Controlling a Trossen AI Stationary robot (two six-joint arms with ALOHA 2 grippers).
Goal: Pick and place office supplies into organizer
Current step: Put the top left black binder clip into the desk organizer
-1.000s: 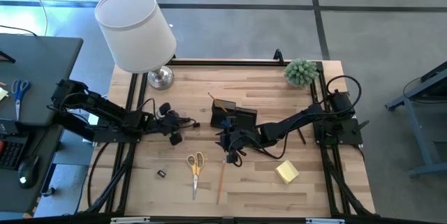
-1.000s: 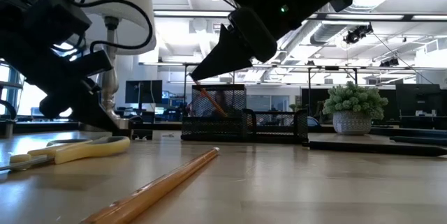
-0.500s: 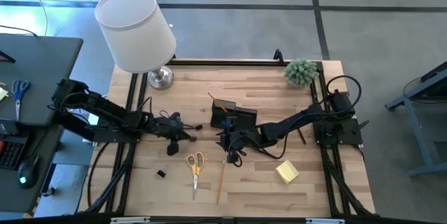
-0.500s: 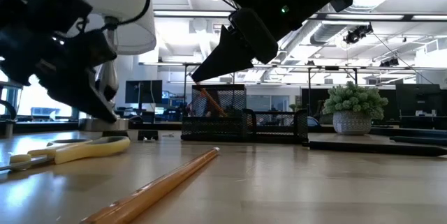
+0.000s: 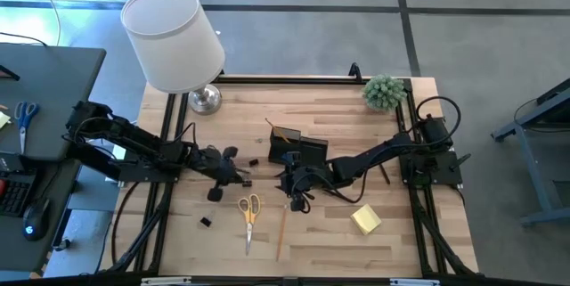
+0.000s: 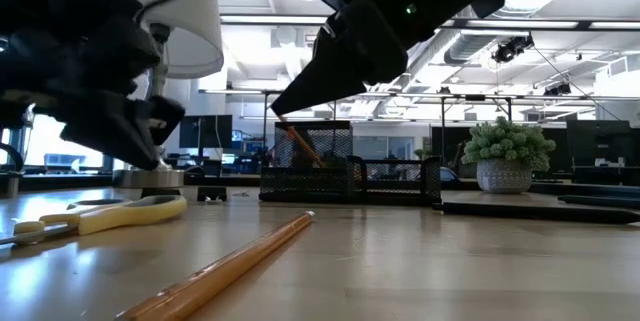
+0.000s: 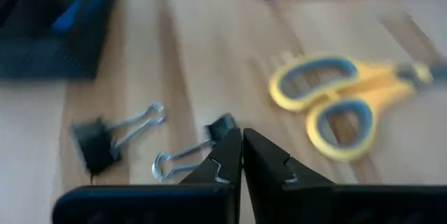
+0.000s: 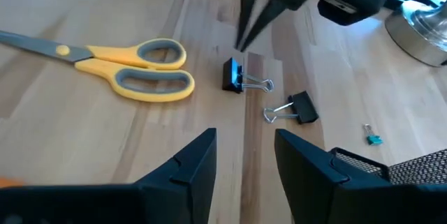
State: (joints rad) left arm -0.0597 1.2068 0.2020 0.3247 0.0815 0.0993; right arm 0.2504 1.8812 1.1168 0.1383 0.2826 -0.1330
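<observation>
Clips, two black binder ones, lie on the bench between yellow scissors and organizer, left gripper clenched empty just above one, right gripper parted, holding nothing, bare wood around.

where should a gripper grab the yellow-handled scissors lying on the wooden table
Grip the yellow-handled scissors at the narrow neck where the yellow loops meet the grey blades, coming straight down from above. They lie flat and shut on the wooden table, so the fingers can straddle that slim part; the loops are too wide.
</observation>
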